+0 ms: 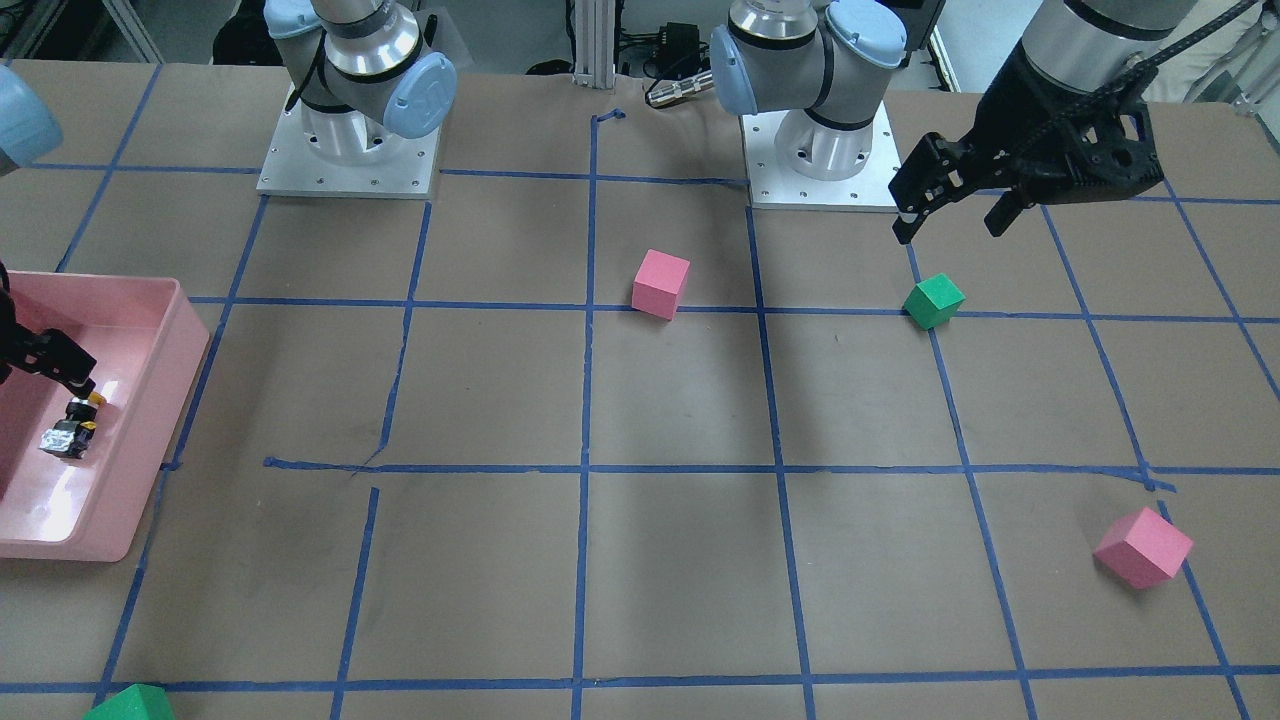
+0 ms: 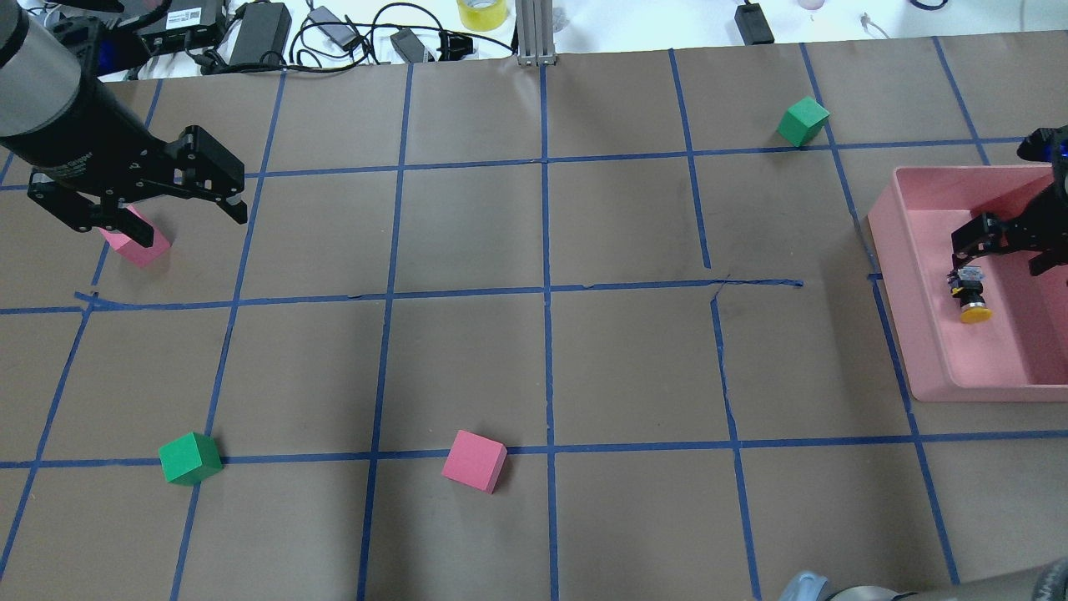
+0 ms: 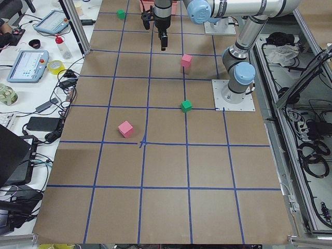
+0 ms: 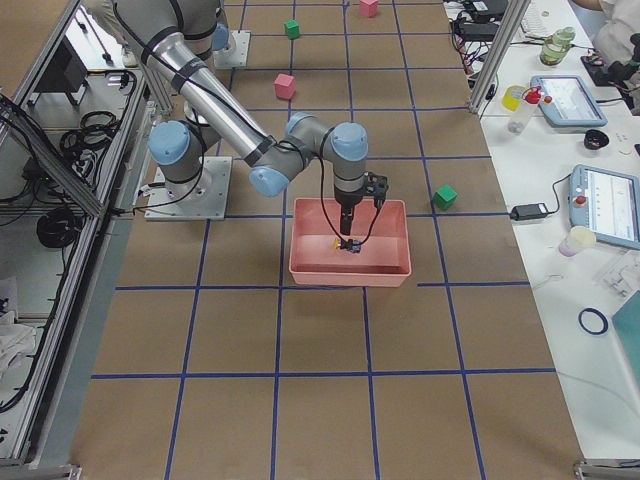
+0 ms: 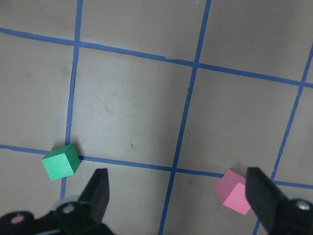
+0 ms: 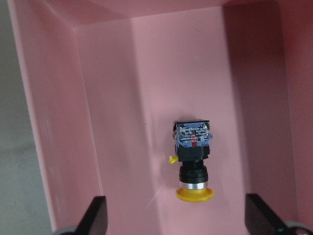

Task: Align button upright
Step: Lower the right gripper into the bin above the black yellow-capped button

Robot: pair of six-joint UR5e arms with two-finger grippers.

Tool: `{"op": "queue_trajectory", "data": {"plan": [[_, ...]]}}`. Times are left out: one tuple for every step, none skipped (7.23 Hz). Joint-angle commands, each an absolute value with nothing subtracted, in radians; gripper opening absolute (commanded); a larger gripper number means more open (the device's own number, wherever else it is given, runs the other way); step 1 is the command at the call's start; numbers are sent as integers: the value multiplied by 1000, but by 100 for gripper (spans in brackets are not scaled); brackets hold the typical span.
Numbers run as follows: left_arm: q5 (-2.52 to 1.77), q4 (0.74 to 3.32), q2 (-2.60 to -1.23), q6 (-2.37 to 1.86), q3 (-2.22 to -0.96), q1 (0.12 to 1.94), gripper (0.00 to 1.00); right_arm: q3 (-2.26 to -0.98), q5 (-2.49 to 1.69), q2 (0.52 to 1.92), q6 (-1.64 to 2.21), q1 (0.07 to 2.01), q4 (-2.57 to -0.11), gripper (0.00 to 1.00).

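The button lies on its side on the floor of the pink tray, with its yellow cap toward the bottom of the right wrist view and its black and blue block toward the top. It also shows in the overhead view and the front view. My right gripper hangs open inside the tray, just above the button, with its fingers on either side and apart from it. My left gripper is open and empty above the table's far left.
The pink tray stands at the table's right edge. A pink cube sits partly under my left gripper. A green cube and a pink cube are near my arm bases. Another green cube is at the far right.
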State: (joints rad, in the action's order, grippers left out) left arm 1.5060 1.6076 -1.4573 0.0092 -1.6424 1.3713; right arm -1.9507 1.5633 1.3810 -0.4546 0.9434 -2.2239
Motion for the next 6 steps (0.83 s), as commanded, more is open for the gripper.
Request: {"op": "queue_trajectory", "data": {"plan": [[1506, 1608, -1457, 9, -1643, 1371, 100, -1951, 1563, 1371, -454, 943, -2229, 100], [1506, 1608, -1459, 11, -1644, 1371, 100, -1951, 1563, 1362, -454, 943, -2236, 100], [1506, 1608, -1459, 11, -1644, 1371, 100, -1951, 1562, 1361, -454, 943, -2238, 100], [1506, 1608, -1459, 12, -1644, 1371, 100, -1951, 1562, 1359, -454, 943, -2243, 100], [1506, 1608, -1460, 18, -1644, 1371, 100, -1951, 1563, 1359, -454, 943, -2243, 100], [1506, 1606, -1460, 18, -1644, 1371, 100, -1953, 1563, 1358, -454, 943, -2243, 100]]}}
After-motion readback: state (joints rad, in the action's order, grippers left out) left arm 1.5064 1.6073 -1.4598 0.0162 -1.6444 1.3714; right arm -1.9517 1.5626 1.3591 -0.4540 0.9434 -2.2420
